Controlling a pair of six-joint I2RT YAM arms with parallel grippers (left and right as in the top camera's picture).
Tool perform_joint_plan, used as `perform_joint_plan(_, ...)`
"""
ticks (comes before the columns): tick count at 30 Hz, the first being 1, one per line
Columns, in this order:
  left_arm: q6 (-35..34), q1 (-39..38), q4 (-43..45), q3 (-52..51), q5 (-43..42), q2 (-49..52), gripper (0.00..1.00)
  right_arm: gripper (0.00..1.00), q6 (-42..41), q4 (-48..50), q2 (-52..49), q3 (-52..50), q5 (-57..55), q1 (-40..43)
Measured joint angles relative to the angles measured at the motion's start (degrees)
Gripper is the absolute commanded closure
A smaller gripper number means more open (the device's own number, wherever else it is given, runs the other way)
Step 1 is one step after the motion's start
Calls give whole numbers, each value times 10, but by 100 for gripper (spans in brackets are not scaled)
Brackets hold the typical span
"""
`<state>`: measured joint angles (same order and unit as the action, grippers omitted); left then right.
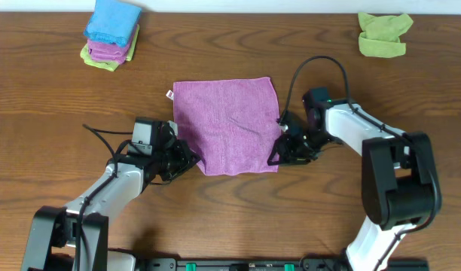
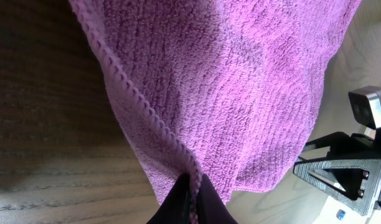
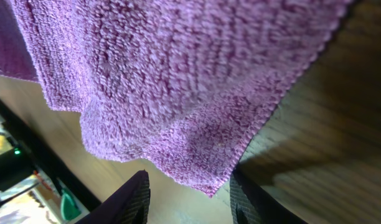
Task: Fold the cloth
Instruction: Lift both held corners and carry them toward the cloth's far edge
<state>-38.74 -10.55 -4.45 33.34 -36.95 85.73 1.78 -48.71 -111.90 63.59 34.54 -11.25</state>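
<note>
Currently the purple cloth [image 1: 229, 124] lies flat on the wooden table [image 1: 57, 113], mid-grasp at its near corners; the left gripper [image 1: 187, 159] is pinched tight on the near-left hem; the right gripper [image 1: 279, 154] straddles the near-right corner, jaws apart, holding nothing. Next, I judge, the right must close there; then both lift together and carry the near edge to the far edge

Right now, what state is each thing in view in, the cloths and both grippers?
purple cloth: unfolded, spread flat, one near corner pinched.
left gripper: shut on the purple cloth's edge.
right gripper: open, fingers either side of the other near corner.
stacked cloths: folded, blue on top, then purple, then green.
green cloth: crumpled, not folded.
</note>
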Motion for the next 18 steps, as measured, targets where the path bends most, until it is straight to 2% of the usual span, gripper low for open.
perform_joint_plan(13, 0, 0, 0, 0, 0, 0, 94, 67, -72, 17, 14, 8, -88, -60)
perform_joint_plan(18, 0, 0, 0, 0, 0, 0, 94, 65, -116, 21, 18, 9, -113, -74)
